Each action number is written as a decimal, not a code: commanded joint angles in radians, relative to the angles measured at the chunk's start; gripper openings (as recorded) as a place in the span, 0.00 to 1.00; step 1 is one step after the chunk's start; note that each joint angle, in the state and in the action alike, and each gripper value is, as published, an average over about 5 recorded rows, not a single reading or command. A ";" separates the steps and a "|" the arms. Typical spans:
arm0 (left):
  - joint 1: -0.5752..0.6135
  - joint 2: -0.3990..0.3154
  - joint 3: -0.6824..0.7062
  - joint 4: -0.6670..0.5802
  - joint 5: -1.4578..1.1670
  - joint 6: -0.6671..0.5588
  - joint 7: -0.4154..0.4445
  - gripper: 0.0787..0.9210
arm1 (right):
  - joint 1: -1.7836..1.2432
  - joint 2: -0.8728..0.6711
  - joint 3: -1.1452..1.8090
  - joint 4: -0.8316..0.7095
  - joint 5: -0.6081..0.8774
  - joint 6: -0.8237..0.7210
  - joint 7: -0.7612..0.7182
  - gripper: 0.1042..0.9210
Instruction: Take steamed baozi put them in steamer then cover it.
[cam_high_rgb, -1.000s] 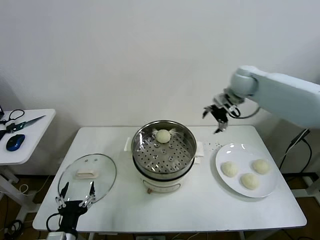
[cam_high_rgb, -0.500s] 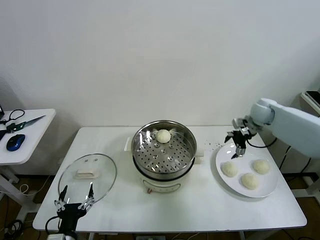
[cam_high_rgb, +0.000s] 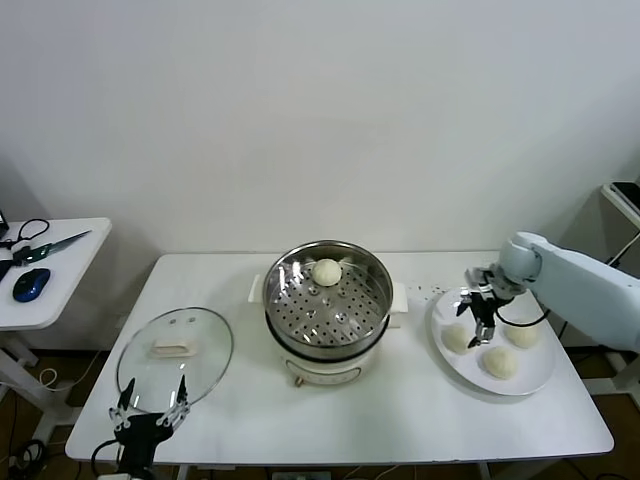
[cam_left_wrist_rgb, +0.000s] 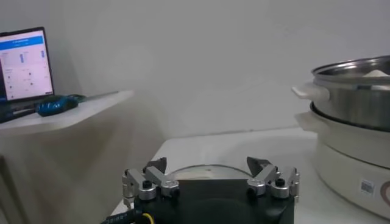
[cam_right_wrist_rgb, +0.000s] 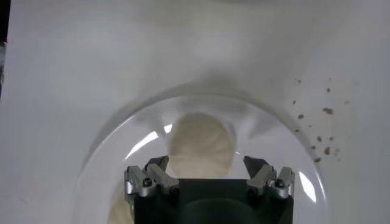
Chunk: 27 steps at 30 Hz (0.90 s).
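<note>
Hovering right hand, fingers spread, over plate's steamer-side baozi.

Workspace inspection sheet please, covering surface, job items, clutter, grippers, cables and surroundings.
Surface: white table, dark specks near the plate.
Job's things: steamer open, one baozi on its tray; three baozi on white plate; cover flat on the table, left of the steamer.
Clutter: nothing seen on the main table.
Grippers: right gripper open, over the plate above a bun; left gripper open, idle at the table's front left edge.
Cables: black cable right of the table.
Surroundings: side table with scissors and blue mouse; white wall.
</note>
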<state>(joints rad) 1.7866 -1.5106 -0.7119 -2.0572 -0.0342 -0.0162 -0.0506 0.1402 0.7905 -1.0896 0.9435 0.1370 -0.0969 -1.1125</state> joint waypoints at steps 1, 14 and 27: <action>0.000 -0.001 0.001 0.003 0.001 0.000 -0.001 0.88 | -0.049 0.019 0.033 -0.033 -0.023 -0.002 -0.003 0.88; 0.000 -0.005 0.007 0.012 0.011 -0.004 -0.004 0.88 | -0.044 0.051 0.049 -0.070 -0.037 0.015 -0.007 0.80; 0.013 0.003 0.010 -0.003 0.012 -0.003 -0.004 0.88 | 0.124 0.005 -0.047 -0.001 0.057 -0.006 -0.010 0.72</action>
<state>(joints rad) 1.7984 -1.5101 -0.7031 -2.0579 -0.0228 -0.0199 -0.0549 0.1573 0.8175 -1.0809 0.9045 0.1335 -0.0935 -1.1226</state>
